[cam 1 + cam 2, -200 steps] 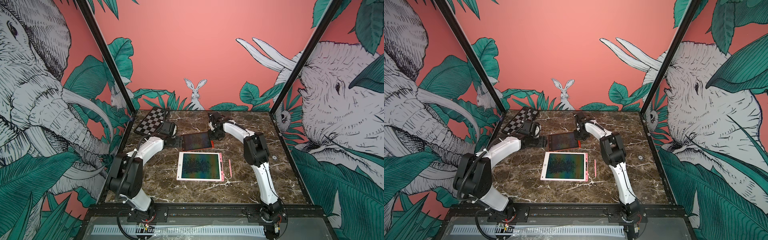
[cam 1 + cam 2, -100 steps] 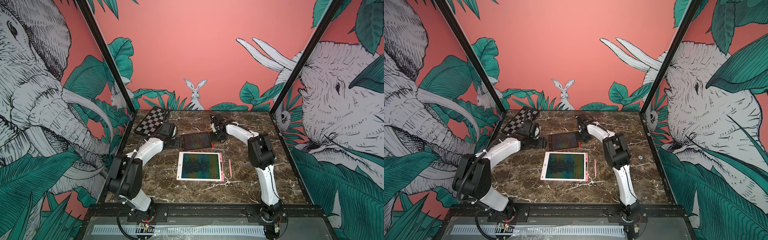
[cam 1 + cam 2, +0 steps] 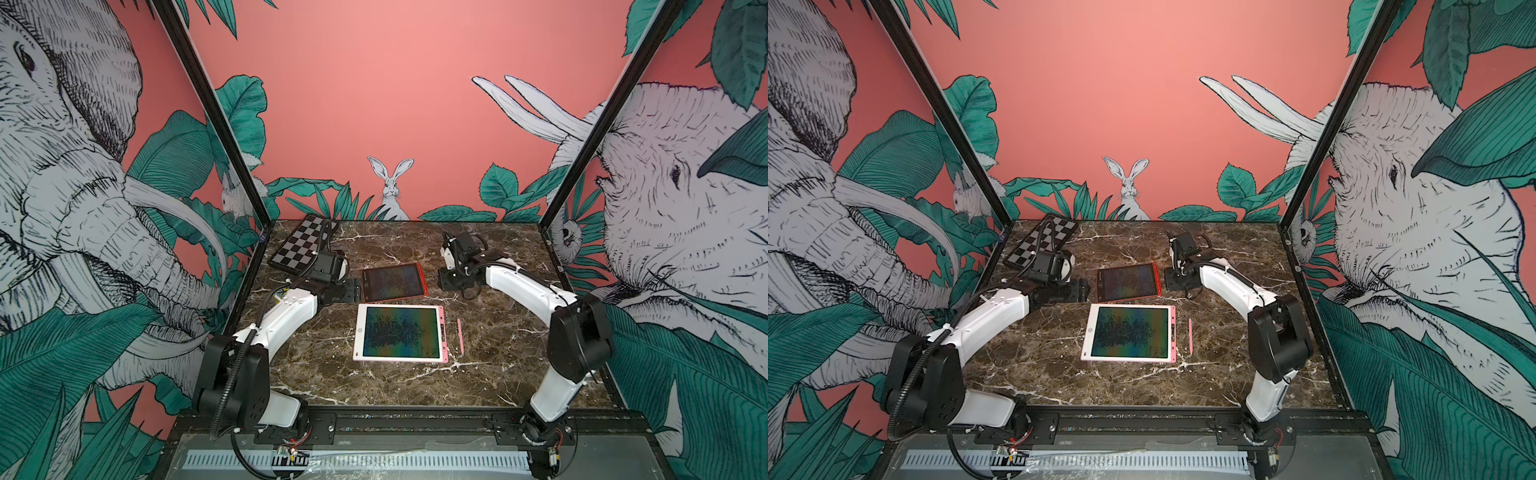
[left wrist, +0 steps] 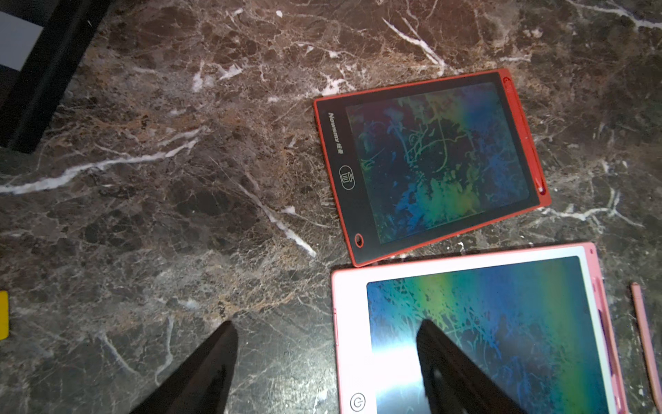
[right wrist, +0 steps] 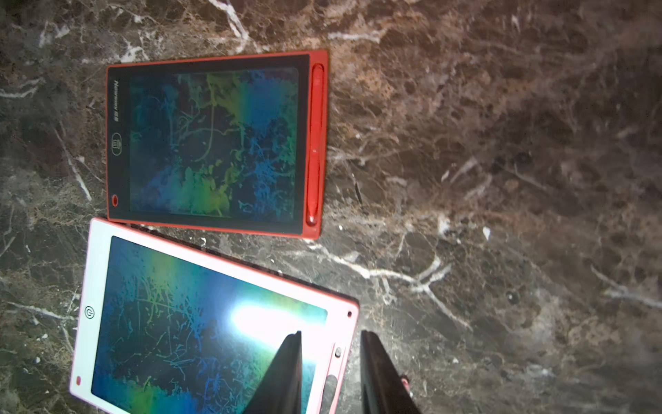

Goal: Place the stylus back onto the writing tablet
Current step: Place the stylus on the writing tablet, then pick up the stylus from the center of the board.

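Observation:
A loose pink stylus (image 3: 460, 336) (image 3: 1190, 336) lies on the marble just right of the white, pink-edged writing tablet (image 3: 401, 332) (image 3: 1129, 332). Behind it lies a red tablet (image 3: 392, 282) with a red stylus (image 5: 317, 143) seated in its side slot. My left gripper (image 3: 355, 291) (image 4: 326, 326) hovers at the red tablet's left edge, open wide and empty. My right gripper (image 3: 446, 284) (image 5: 331, 335) hangs to the right of the red tablet, open a little with nothing between the fingers. In the right wrist view the pink stylus's tip (image 5: 404, 380) peeks from behind one finger.
A folded chessboard (image 3: 303, 245) lies at the back left corner, behind my left wrist. A small yellow item (image 4: 3, 315) shows at the edge of the left wrist view. Black frame posts and printed walls close in the marble table (image 3: 374, 399).
My right gripper has drawn back to the right, off the red tablet's edge, and its jaws have parted. My left gripper has opened wider. Both tablets and the pink stylus stay put.

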`<action>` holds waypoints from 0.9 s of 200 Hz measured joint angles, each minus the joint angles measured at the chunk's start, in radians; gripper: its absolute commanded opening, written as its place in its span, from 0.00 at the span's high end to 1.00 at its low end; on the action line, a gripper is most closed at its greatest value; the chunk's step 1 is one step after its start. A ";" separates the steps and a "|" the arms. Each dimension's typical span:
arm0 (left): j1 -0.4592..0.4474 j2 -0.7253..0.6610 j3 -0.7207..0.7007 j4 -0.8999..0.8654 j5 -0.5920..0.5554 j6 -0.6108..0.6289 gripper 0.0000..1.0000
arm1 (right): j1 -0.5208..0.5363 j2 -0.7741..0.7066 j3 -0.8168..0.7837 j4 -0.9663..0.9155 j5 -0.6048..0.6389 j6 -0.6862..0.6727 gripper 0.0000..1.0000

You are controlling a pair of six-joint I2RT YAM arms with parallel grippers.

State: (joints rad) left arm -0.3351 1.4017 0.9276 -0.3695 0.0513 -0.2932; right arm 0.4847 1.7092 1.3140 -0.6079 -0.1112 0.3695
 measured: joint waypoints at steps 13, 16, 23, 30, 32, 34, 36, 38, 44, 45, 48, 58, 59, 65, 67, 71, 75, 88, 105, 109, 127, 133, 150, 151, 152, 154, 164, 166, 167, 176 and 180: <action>0.000 -0.022 -0.027 0.000 0.005 -0.005 0.08 | 0.000 -0.048 -0.074 -0.006 0.011 0.013 0.56; 0.000 -0.029 -0.035 0.000 0.007 -0.004 0.08 | 0.000 -0.061 -0.092 -0.010 0.014 0.015 0.56; 0.000 -0.041 -0.050 0.000 0.010 -0.006 0.08 | 0.000 -0.085 -0.124 -0.016 0.024 0.023 0.54; 0.000 -0.052 -0.065 0.000 0.013 -0.010 0.08 | 0.000 -0.109 -0.153 -0.025 0.028 0.027 0.52; 0.000 -0.056 -0.069 0.000 0.015 -0.011 0.08 | 0.000 -0.117 -0.161 -0.029 0.030 0.029 0.51; 0.000 -0.060 -0.074 0.000 0.017 -0.012 0.08 | 0.000 -0.125 -0.169 -0.033 0.031 0.032 0.51; 0.000 -0.063 -0.079 0.001 0.018 -0.013 0.08 | 0.000 -0.132 -0.176 -0.036 0.032 0.032 0.50; 0.000 -0.065 -0.082 0.001 0.019 -0.014 0.07 | 0.000 -0.140 -0.184 -0.039 0.034 0.035 0.49; 0.000 -0.076 -0.095 0.001 0.023 -0.018 0.07 | 0.000 -0.163 -0.204 -0.049 0.040 0.042 0.47; 0.000 -0.077 -0.097 0.001 0.023 -0.018 0.07 | 0.000 -0.166 -0.206 -0.050 0.040 0.042 0.47; 0.000 -0.081 -0.103 0.001 0.027 -0.020 0.06 | 0.000 -0.179 -0.217 -0.056 0.044 0.047 0.46; 0.000 -0.094 -0.122 0.002 0.038 -0.028 0.01 | 0.000 -0.214 -0.247 -0.070 0.049 0.053 0.45; 0.000 -0.095 -0.124 0.002 0.039 -0.029 0.01 | 0.000 -0.219 -0.251 -0.072 0.049 0.055 0.45; 0.000 -0.101 -0.134 0.003 0.044 -0.033 0.01 | 0.000 -0.238 -0.267 -0.080 0.052 0.058 0.44; 0.000 -0.101 -0.136 0.003 0.045 -0.033 0.01 | 0.000 -0.245 -0.272 -0.086 0.052 0.060 0.44; 0.000 -0.105 -0.143 0.004 0.048 -0.035 0.01 | 0.000 -0.256 -0.283 -0.093 0.053 0.064 0.43; 0.000 -0.108 -0.150 0.005 0.053 -0.039 0.01 | 0.000 -0.267 -0.293 -0.100 0.053 0.068 0.43; 0.000 -0.115 -0.166 0.007 0.067 -0.043 0.01 | 0.000 -0.293 -0.323 -0.125 0.056 0.075 0.42; -0.001 -0.116 -0.174 0.009 0.080 -0.044 0.01 | 0.000 -0.314 -0.366 -0.143 0.056 0.085 0.41; -0.001 -0.116 -0.175 0.009 0.084 -0.044 0.01 | 0.000 -0.316 -0.377 -0.146 0.056 0.089 0.41; -0.004 -0.117 -0.178 0.010 0.095 -0.044 0.01 | 0.000 -0.315 -0.420 -0.153 0.054 0.098 0.43; -0.005 -0.118 -0.179 0.010 0.099 -0.043 0.01 | 0.000 -0.314 -0.433 -0.154 0.051 0.101 0.44; -0.007 -0.126 -0.187 0.011 0.110 -0.042 0.01 | 0.001 -0.299 -0.455 -0.152 0.043 0.106 0.47; -0.007 -0.126 -0.187 0.011 0.110 -0.042 0.01 | 0.001 -0.298 -0.456 -0.152 0.043 0.108 0.47; -0.007 -0.126 -0.187 0.011 0.111 -0.041 0.01 | 0.001 -0.296 -0.457 -0.151 0.043 0.108 0.47; -0.008 -0.127 -0.189 0.011 0.111 -0.040 0.01 | 0.001 -0.293 -0.458 -0.150 0.042 0.109 0.47; -0.009 -0.131 -0.195 0.011 0.115 -0.038 0.01 | 0.001 -0.277 -0.465 -0.142 0.035 0.115 0.49; -0.009 -0.131 -0.196 0.012 0.115 -0.037 0.01 | 0.001 -0.274 -0.465 -0.140 0.035 0.117 0.50; -0.009 -0.132 -0.197 0.011 0.115 -0.037 0.01 | 0.001 -0.273 -0.465 -0.140 0.034 0.117 0.50; -0.011 -0.135 -0.204 0.011 0.117 -0.035 0.01 | 0.002 -0.259 -0.467 -0.133 0.029 0.118 0.52; -0.011 -0.137 -0.208 0.011 0.117 -0.034 0.01 | 0.003 -0.254 -0.467 -0.130 0.026 0.120 0.52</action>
State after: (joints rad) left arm -0.3462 1.2648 0.7193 -0.3588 0.1684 -0.3271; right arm 0.4877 1.4555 0.8474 -0.7376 -0.0856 0.4896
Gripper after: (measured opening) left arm 0.991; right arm 0.498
